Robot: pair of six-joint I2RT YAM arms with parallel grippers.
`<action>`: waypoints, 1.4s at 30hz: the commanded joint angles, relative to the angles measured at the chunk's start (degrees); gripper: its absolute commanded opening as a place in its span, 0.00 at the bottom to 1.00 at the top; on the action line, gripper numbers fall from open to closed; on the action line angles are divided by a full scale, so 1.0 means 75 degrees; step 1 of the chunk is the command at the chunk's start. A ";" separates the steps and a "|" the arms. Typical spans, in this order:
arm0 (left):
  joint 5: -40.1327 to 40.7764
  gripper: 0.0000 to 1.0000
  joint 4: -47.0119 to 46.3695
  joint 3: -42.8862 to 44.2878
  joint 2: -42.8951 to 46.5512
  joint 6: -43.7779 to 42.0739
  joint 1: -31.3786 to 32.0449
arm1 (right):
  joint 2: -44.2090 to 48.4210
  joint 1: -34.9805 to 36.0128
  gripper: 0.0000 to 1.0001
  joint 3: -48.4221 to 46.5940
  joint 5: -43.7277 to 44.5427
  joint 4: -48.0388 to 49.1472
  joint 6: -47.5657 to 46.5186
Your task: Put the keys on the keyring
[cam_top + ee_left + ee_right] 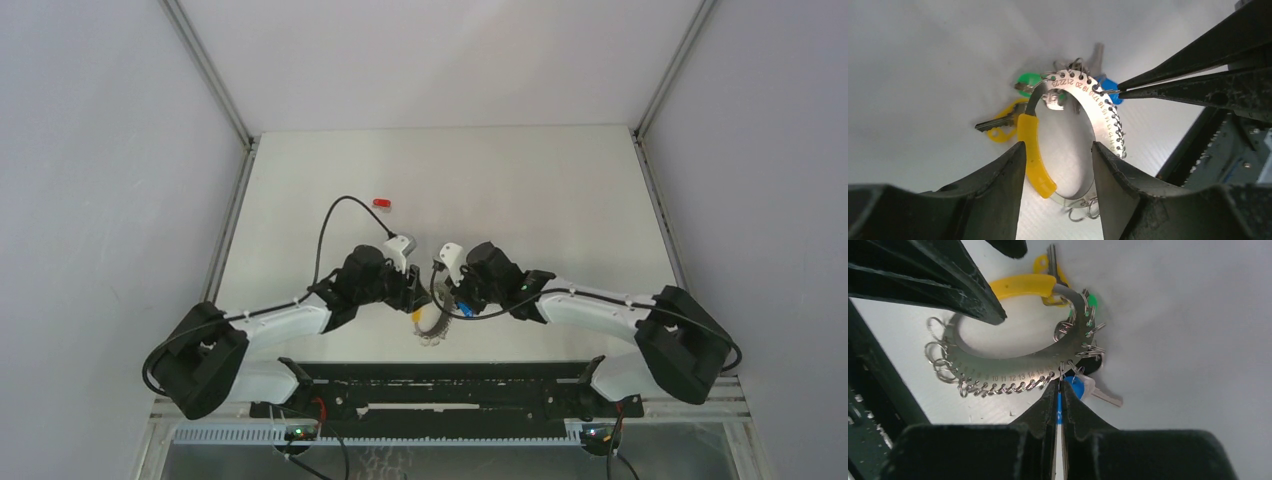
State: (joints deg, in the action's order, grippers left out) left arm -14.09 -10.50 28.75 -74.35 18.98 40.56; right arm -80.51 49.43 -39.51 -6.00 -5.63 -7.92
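The job looks partly done. The keyring (1100,112), a flat numbered metal band with a yellow sleeve (1034,155) on one side and a row of small wire hooks (998,388) along its edge, sits at the near middle of the bench (520,200), between the two arms. A green key (1028,80) and a yellow key (1003,122) hang at its far side and seem to be hooked on already. The blue key (1075,387) lies right at the rim beside one hook, and I cannot tell whether it is threaded. The red key (381,202) lies alone on the bench, farther away and a little to the left, well apart from the ring, so it at least is left to fetch and hang. Most of the hooks carry nothing. The left end effector (1058,147) straddles the near part of the ring, with its fingers open and touching neither the yellow sleeve nor the metal band. By my judgement it is about to grasp the ring across its width to steady it. The right end effector (1060,382) is clenched, its tips meeting at the hook next to the blue key. Whether the thin wire is nipped between them is too fine to see. No box, tray or dish is in view, and the ring is the only holder.
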 commanded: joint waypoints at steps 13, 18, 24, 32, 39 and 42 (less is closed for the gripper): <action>-0.2347 0.58 -0.5641 -0.1340 -0.0629 0.3356 -0.0685 | 0.1289 -0.0334 0.00 -0.0346 -0.1128 -0.0129 -0.0544; -0.2434 0.56 -0.6928 -0.1582 -0.1301 0.4049 -0.0720 | 0.1432 -0.0355 0.00 -0.0346 -0.1308 -0.0027 -0.0658; -0.2490 0.52 -0.7274 -0.1778 -0.1381 0.3362 -0.0720 | 0.1517 -0.0425 0.00 -0.0386 -0.1601 -0.0020 -0.0837; -0.2781 0.47 -0.6788 -0.1777 -0.0633 0.0750 -0.0692 | 0.1572 -0.0450 0.00 -0.0618 -0.1857 -0.0405 -0.0993; -0.3506 0.39 -0.8634 -0.1589 -0.1374 -0.0060 -0.0621 | 0.1667 -0.0567 0.00 -0.0779 -0.2224 -0.0684 -0.1397; -0.3602 0.38 -0.9407 -0.1631 -0.1731 -0.0305 -0.0594 | 0.1647 -0.0607 0.00 -0.0906 -0.2328 -0.0814 -0.1489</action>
State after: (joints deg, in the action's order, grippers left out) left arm -37.78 -70.00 16.16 -84.79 22.79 35.75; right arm -69.73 45.47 -42.30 -20.95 -11.99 -16.78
